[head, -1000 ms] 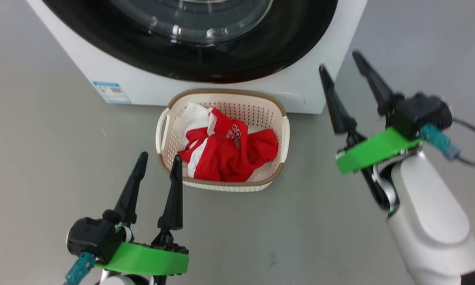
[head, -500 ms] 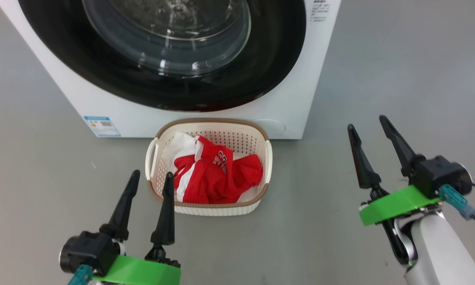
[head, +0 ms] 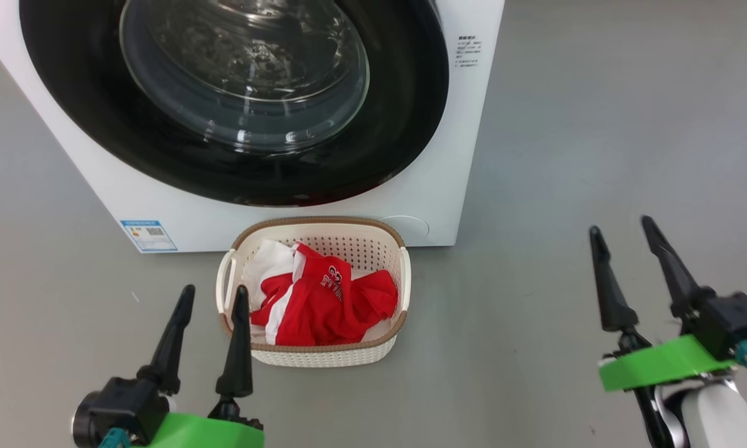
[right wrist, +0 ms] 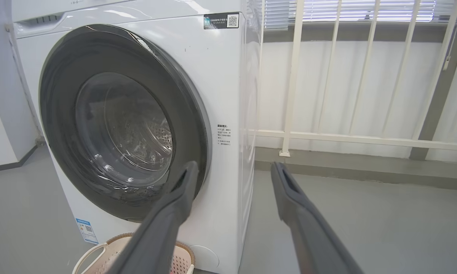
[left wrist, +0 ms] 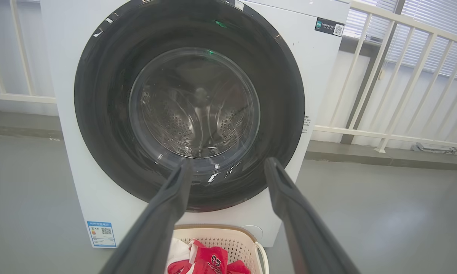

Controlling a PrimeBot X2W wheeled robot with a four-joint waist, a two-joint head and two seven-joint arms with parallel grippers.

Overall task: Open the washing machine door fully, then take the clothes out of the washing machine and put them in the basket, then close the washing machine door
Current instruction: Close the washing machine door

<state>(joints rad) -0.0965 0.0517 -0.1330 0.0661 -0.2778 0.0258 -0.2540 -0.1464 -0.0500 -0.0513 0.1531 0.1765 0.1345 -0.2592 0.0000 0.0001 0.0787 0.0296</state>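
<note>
As we are holding both jaws wide and empty, our left gripper (head: 215, 290) is pointing above the basket (head: 314, 221) with the clothes (head: 324, 305), our right gripper (head: 620, 225) well apart; beyond, the washing machine door (head: 404, 124) is sitting shut, top cut off.

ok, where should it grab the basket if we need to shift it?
The left side handle, from above. It juts off the basket as an open loop, clear of the clothes, and the open left gripper is well above and short of it.
</note>
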